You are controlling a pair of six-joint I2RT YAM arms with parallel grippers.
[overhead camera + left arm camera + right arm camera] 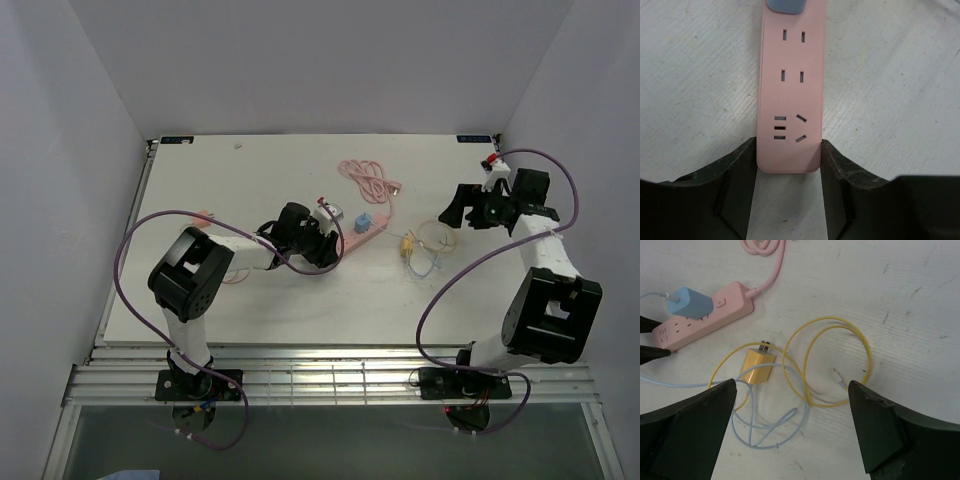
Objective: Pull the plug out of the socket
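The pink power strip socket (368,233) lies mid-table, with its coiled pink cord (368,178) behind it. A light blue plug (362,221) sits in an outlet near the cord end; it also shows in the right wrist view (689,303). My left gripper (335,246) is shut on the socket's free end (790,100), one finger (742,170) pressing each long side. The blue plug (785,5) is at the top edge of that view. My right gripper (452,212) is open and empty above the table, to the right of the socket (715,320).
A yellow charger (757,367), unplugged with its prongs showing, lies under my right gripper (791,385) with its looped yellow cable (860,345). The blue plug's thin light blue cable (770,432) curls beside it. White walls enclose the table on three sides.
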